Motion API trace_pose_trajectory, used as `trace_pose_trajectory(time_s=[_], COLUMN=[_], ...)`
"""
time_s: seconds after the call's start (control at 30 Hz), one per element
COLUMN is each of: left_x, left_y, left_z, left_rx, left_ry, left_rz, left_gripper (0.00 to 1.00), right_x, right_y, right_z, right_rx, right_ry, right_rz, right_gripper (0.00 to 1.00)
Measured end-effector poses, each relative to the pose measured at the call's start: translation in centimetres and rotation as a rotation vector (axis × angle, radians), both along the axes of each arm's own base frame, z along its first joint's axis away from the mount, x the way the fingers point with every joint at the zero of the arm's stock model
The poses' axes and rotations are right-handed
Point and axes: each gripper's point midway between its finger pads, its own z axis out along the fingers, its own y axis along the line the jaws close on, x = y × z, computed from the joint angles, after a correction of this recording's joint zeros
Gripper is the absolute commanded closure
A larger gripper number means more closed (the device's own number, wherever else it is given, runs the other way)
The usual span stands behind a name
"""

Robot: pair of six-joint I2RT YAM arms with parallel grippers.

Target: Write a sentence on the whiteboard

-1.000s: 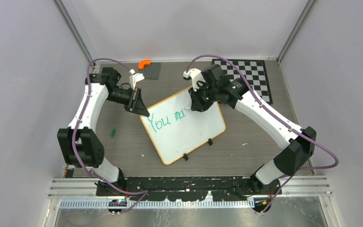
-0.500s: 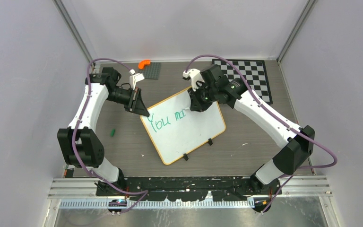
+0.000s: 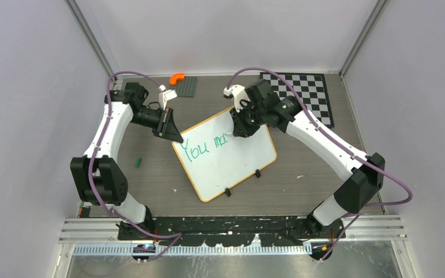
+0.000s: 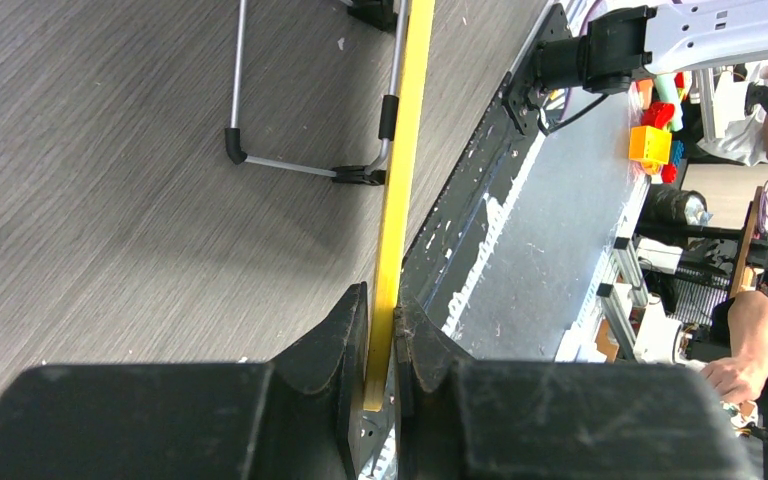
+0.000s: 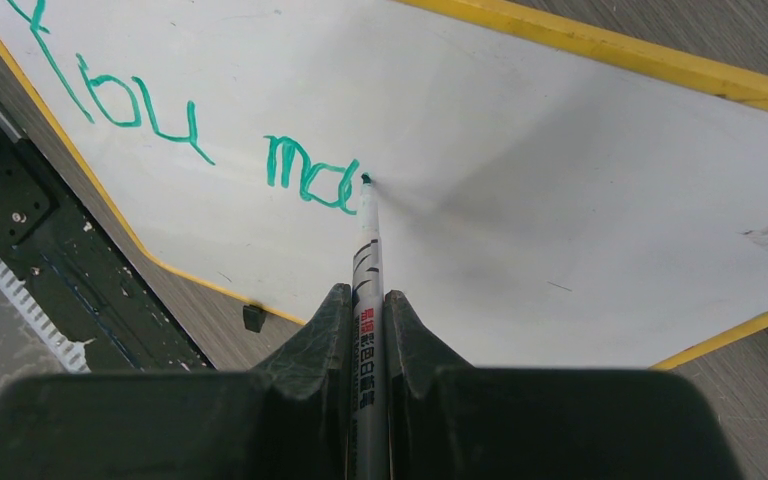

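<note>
The whiteboard (image 3: 232, 165) lies skewed mid-table, white with a yellow rim (image 4: 402, 140). On it is the sentence (image 3: 206, 146) in green, reading "You ma" (image 5: 305, 172). My left gripper (image 3: 174, 135) is shut on the board's left corner, and its jaws pinch the yellow rim edge-on in the left wrist view (image 4: 381, 345). My right gripper (image 3: 244, 131) is shut on a silver marker (image 5: 367, 265). The marker's green tip touches the board at the end of the "a". In the top view the tip pokes out from under the right wrist.
A black-and-white chequered board (image 3: 310, 95) lies at the back right. A grey plate (image 3: 187, 86) with an orange piece (image 3: 177, 77) sits at the back. A small green cap (image 3: 139, 163) lies left of the whiteboard. The board's wire foot (image 4: 270, 165) rests on the table.
The right arm's elbow and wrist have drifted slightly left. The green writing looks the same length. The left arm has not moved.
</note>
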Motion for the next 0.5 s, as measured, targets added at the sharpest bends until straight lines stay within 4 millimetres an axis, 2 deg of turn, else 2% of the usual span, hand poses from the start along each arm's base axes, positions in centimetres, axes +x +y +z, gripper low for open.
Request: trace_pose_trajectory(time_s=[0.3, 0.5], left_x=[0.0, 0.0], left_y=[0.1, 0.0], left_z=[-0.1, -0.1], left_rx=[0.005, 0.004], left_ry=[-0.001, -0.001], left_rz=[0.001, -0.001], left_gripper=[1.00, 1.00], right_x=[-0.8, -0.8], right_y=[-0.4, -0.5], right_z=[-1.5, -1.5], right_rx=[-0.021, -0.024], right_ry=[0.036, 0.031], right_rz=[0.005, 0.010], right_gripper=[1.00, 1.00])
